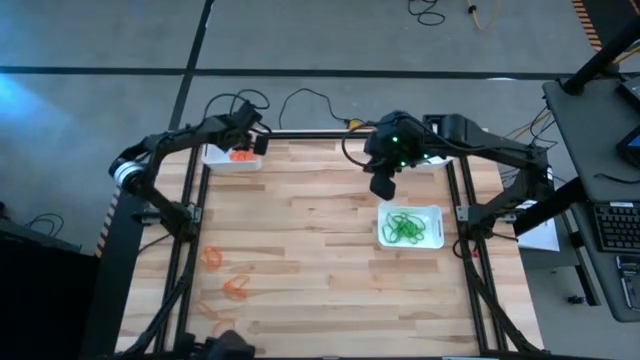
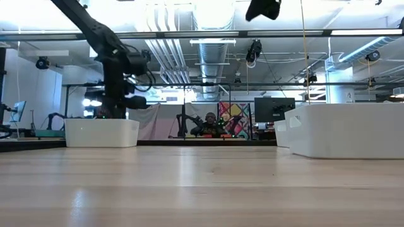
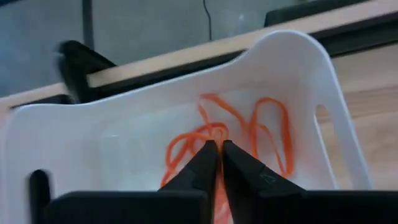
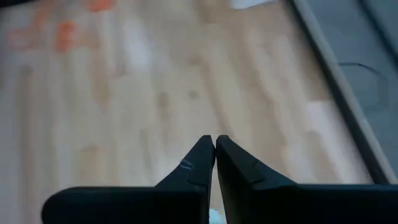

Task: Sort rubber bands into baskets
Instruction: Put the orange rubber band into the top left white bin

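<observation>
Rubber bands here are thin, light, floppy loops that will sag and snag on each other, so my judgement is that each is best pinched on a single strand where it lies flat and apart from its neighbours. Loose orange rubber bands (image 1: 238, 288) lie scattered on the pale wooden bench (image 1: 320, 250) toward its near left corner, a few of them, near one another but mostly not overlapping. More orange rubber bands (image 3: 214, 138) sit tangled in the small white rectangular plastic basket (image 1: 215, 160) at the far left edge, and a heap of green rubber bands (image 1: 405, 228) fills the white plastic basket (image 1: 432, 212) toward the right edge.

The left gripper (image 3: 217, 150) hangs just over the orange heap in its basket, fingers pressed together; whether a strand is caught between them I cannot tell. The right gripper (image 4: 215, 146) hovers above bare wood near the far edge, beyond the green basket, fingers closed on nothing visible.

Bare wood spans the middle of the bench between the baskets and the loose bands, giving open room for travel. The dark frame posts (image 1: 190, 215) along both side edges and the low basket walls are the things to clear.
</observation>
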